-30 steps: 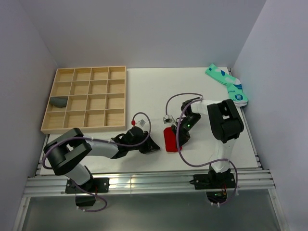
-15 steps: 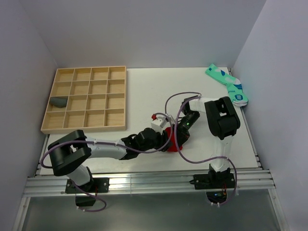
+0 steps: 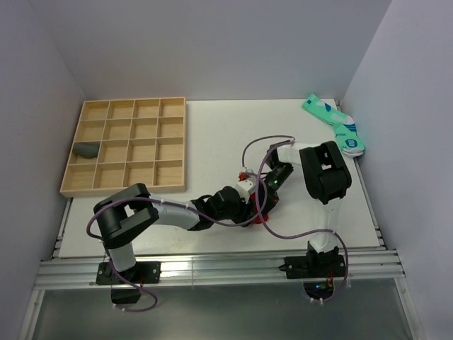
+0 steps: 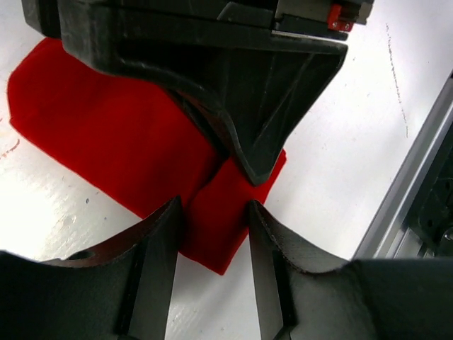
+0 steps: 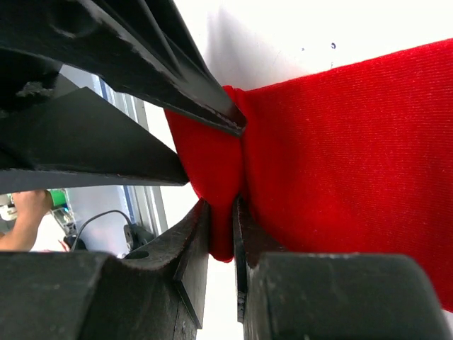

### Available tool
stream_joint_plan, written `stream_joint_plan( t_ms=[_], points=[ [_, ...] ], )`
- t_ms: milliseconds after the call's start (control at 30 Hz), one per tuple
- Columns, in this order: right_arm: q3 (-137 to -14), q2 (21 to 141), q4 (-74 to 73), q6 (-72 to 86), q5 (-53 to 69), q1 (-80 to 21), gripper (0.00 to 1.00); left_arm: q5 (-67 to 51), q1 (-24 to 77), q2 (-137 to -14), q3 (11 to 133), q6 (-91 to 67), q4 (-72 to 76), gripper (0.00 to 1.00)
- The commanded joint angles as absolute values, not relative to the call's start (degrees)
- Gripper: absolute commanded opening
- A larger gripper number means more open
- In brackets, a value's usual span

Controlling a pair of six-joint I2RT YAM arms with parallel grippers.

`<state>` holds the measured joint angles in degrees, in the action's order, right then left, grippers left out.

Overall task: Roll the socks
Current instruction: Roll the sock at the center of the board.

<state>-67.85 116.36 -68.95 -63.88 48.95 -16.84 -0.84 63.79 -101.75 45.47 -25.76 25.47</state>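
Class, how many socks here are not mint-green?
2: dark grey sock in the tray's left column; red sock where left pincer and right pincer meet. More may be hidden.

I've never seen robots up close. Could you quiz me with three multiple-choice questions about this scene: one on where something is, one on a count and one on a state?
1. Where is the dark grey sock?
A. flat on the white table
B. in a compartment of the wooden tray
C. draped over a cable

2. How many compartments has the tray?
A. 16
B. 9
C. 6

3. The right gripper is:
A. wide open in the air
B. holding the tray
C. shut on the red sock

Answers:
1. B, it lies in the tray's left column.
2. A, there are four rows of four.
3. C, red fabric is pinched between its fingers.
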Motion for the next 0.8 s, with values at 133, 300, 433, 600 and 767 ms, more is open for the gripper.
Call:
stream_joint_plan(
  t_ms=[133,300,433,600,767],
  points=[
    [-68.6,116.7,-66.4,-63.6,45.9,-16.6,0.15,-7.6,61.2,-104.4,46.4,-27.3,30.0,0.42],
    [-67.0,114.1,-62.5,-60.7,44.8,-16.6,0.19,-13.3,59.9,-106.4,45.4,-31.7,31.9,0.17],
    [-65.1,111.4,-59.2,-58.5,44.3,-16.5,0.36,-17.5,59.9,-108.5,44.9,-36.5,31.7,0.0],
    [-62.4,106.3,-54.2,-55.2,43.0,-16.6,0.55,-16.8,59.9,-108.6,44.1,-41.6,27.6,0.0],
    [-60.0,98.8,-47.6,-49.8,39.9,-16.5,0.6,-14.7,59.6,-107.8,44.6,-46.8,21.8,0.0]
  ],
)
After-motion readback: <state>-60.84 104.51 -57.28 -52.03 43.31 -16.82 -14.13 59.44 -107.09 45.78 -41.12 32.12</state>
